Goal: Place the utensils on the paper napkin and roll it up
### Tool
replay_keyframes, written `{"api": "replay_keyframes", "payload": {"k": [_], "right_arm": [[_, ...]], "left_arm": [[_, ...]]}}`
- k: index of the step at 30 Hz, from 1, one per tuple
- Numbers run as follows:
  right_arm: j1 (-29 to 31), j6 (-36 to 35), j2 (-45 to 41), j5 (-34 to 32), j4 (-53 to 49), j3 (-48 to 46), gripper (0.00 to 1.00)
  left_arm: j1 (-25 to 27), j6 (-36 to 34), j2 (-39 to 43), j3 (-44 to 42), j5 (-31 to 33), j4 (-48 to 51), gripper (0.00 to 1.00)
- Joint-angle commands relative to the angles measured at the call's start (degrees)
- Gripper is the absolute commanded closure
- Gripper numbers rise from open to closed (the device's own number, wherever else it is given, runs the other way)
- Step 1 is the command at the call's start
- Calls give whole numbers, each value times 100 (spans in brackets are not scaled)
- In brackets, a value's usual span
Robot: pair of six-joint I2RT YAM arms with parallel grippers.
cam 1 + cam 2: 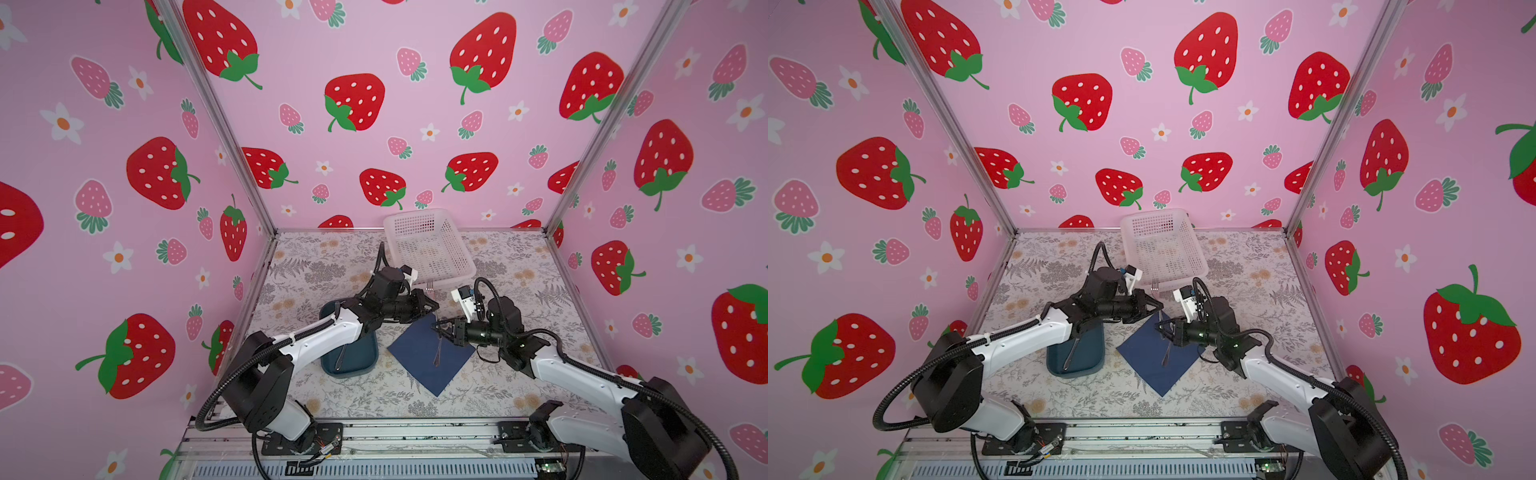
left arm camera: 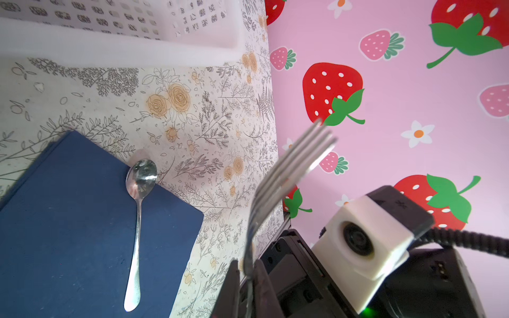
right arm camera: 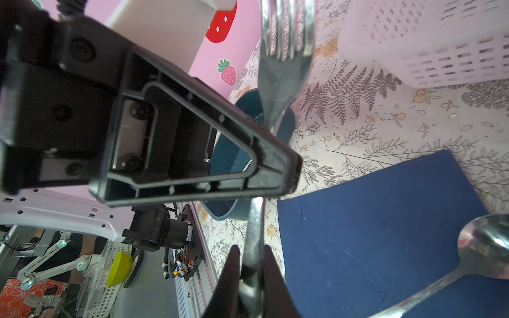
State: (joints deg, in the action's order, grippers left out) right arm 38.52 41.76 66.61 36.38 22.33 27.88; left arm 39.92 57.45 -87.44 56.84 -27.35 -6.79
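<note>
Utensils are split three ways rn. Far left, the teal tray [image 1: 359, 357] holds one slim dark-looking piece, prob. the knife [image 1: 341, 353], lying lengthwise, nothing touching it.

Next, the left gripper [image 1: 434, 306] reaches across twd centre. Its fingers [image 2: 232, 286] are closed narrow on the fork [image 2: 289, 170] just below the neck. Tines point up & back twd the white perforated basket [image 1: 455, 245], and the fork is held upright off the table as far as I can see.

Below it the navy paper napkin [image 1: 419, 357] lies flat as a diamond on the floral tabletop [image 1: 332, 266]. The spoon [image 1: 437, 353] is on it, bowl at the far edge & partly overhanging per the left wrist view.

The right gripper [image 1: 437, 328] reaches in from the right, fingers [image 3: 272, 280] pinched on the fork's handle lower down. Both have hold of it, so it looks like a mid-air handover.

Handling, my read: the cutlery is stiff, light, slick polished steel, so a handle can pivot or slide in a narrow pinch. Grip mid-handle across the flat faces. The napkin is thin & limp and creases/tears easily. Take it by a corner or edge and roll w/ the utensils bunched parallel, else they'll shift.
</note>
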Motion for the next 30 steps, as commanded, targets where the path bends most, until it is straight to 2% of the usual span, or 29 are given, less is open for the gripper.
{"api": "replay_keyframes", "payload": {"k": [1, 5, 6, 7, 12, 15, 19, 24, 30], "right_arm": [[24, 37, -48, -8, 290, -35, 94], [39, 44, -29, -125, 213, -35, 95], [41, 43, -11, -135, 207, -34, 94], [41, 43, 14, -135, 209, -38, 94], [28, -62, 91, -87, 121, -138, 90], [-56, -133, -18, -364, -188, -243, 76], [-309, 1, -161, -687, -412, -534, 71], [-467, 261, -303, -1250, -691, -780, 71], [-495, 428, -227, -1425, -712, -860, 71]], "left_arm": [[9, 125, -76, 164, 256, -140, 88], [32, 199, -41, 101, 438, -105, 91], [42, 213, -33, 70, 492, -120, 93], [62, 208, -29, 59, 518, -136, 100], [39, 159, -60, -96, 592, -125, 100], [-8, -44, -170, -200, 571, -6, 100], [-28, -443, -473, -140, 485, 453, 100], [7, -708, -946, 128, 551, 1003, 100], [161, -786, -1555, 427, 332, 967, 100]]}}
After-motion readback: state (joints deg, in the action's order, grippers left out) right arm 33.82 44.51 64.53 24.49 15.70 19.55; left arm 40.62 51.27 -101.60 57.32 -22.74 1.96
